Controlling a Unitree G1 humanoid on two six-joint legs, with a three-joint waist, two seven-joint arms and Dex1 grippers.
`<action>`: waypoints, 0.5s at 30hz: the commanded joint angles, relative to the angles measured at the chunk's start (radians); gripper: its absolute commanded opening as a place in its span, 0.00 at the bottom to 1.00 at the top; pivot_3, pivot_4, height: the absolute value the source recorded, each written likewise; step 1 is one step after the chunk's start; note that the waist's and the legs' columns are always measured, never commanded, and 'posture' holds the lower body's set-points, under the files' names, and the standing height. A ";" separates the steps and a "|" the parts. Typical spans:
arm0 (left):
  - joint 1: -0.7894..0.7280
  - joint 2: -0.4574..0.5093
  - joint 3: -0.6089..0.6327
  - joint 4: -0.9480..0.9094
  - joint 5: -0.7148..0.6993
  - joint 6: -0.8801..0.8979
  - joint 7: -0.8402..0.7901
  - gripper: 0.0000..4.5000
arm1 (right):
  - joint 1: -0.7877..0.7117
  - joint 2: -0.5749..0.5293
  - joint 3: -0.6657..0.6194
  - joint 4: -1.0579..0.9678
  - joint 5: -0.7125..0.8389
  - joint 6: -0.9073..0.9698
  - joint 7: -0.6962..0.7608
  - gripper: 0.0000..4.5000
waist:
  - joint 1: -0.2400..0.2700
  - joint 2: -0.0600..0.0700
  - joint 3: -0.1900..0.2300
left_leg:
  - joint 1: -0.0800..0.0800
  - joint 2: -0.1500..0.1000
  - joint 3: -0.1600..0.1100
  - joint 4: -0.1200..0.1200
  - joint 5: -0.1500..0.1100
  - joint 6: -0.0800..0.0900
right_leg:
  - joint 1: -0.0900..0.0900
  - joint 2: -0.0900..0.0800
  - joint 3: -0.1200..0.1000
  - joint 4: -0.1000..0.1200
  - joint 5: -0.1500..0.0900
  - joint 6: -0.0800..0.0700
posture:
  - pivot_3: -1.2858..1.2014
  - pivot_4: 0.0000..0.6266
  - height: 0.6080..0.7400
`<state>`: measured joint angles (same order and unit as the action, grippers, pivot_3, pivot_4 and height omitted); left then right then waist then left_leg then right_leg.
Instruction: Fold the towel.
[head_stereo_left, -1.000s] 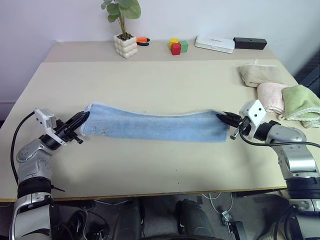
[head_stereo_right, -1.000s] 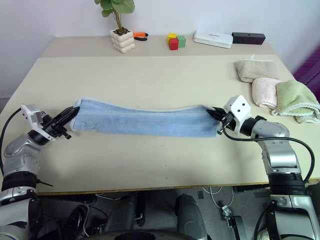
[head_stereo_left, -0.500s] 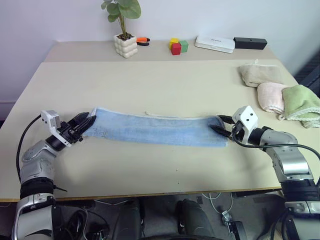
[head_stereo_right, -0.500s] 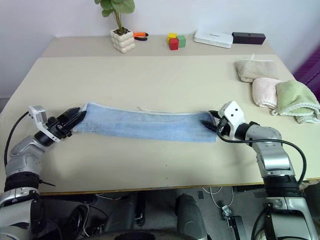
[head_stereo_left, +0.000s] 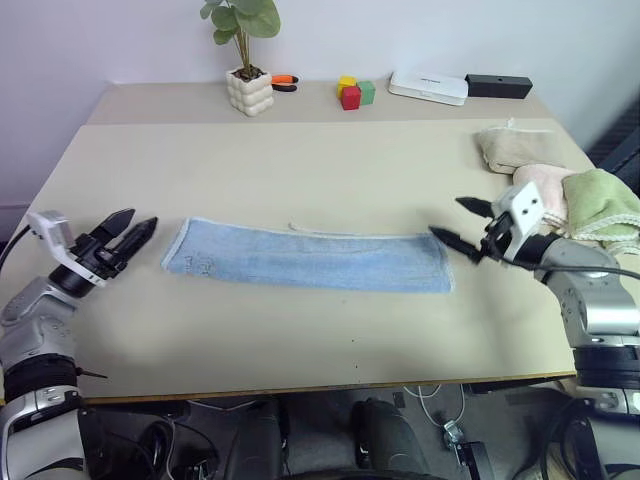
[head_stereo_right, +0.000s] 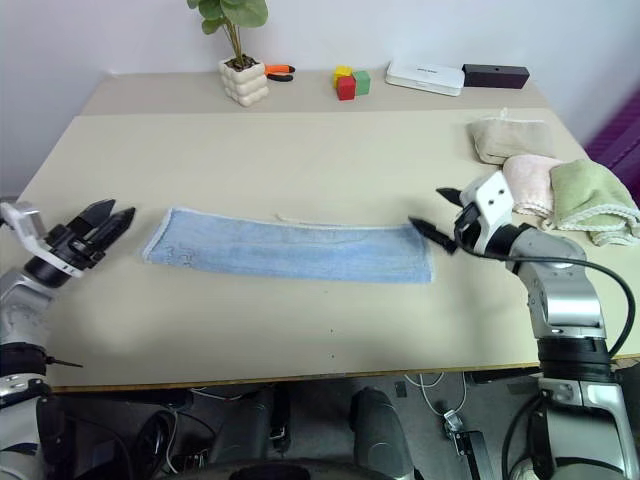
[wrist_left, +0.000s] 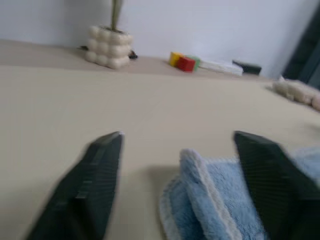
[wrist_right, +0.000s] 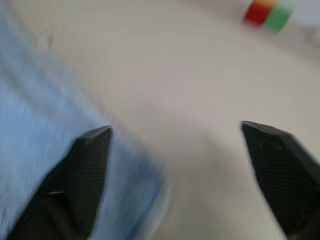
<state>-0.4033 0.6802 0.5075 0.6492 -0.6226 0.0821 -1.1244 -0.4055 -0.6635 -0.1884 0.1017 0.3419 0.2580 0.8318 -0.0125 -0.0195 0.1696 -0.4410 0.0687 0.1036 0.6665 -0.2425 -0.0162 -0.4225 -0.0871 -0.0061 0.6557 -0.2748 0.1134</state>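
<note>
Towel (head_stereo_left: 312, 262) flat on table (head_stereo_left: 320, 160), left claw (head_stereo_left: 133, 228) and right claw (head_stereo_left: 460, 224) gaping, empty

The beige table (head_stereo_left: 300, 330) bears the light blue towel (head_stereo_left: 310, 262) lying flat, with folded towels (head_stereo_left: 560, 185) near its right edge.

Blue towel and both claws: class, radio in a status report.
Left claw open, right claw open, both empty. Blue towel flat on table, folded lengthwise. Nothing in the way.
</note>
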 joint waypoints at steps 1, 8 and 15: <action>-0.053 0.012 0.047 -0.113 -0.070 0.056 0.042 0.35 | -0.047 0.061 -0.035 -0.112 0.081 0.063 -0.075 0.45 | 0.002 0.000 0.000 | 0.000 0.000 0.000 0.000 0.000 0.000 | 0.000 0.000 0.000 0.000 0.000 0.000 | 0.52 0.24 0.96; -0.146 -0.152 -0.073 -0.512 -0.184 0.264 0.229 0.00 | -0.016 0.274 0.058 -0.233 0.049 0.112 -0.282 0.01 | 0.022 -0.001 -0.001 | 0.000 -0.001 -0.001 0.001 0.000 0.000 | 0.002 0.000 0.000 0.000 0.000 0.001 | 0.52 0.24 0.96; -0.021 -0.322 -0.223 -0.676 -0.147 0.323 0.354 0.00 | 0.073 0.484 0.185 -0.254 -0.094 0.126 -0.527 0.01 | 0.003 -0.001 -0.001 | 0.000 -0.001 -0.001 0.000 0.004 -0.007 | 0.001 0.001 0.000 0.000 0.000 0.001 | 0.52 0.24 0.96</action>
<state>-0.4309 0.3628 0.2784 0.0036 -0.7890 0.4185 -0.7988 -0.3240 -0.1825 0.0026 -0.0980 0.2723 0.3961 0.3356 -0.0093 -0.0202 0.1682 -0.4415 0.0681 0.1019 0.6663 -0.2386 -0.0228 -0.4221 -0.0865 -0.0057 0.6560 -0.2744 0.1140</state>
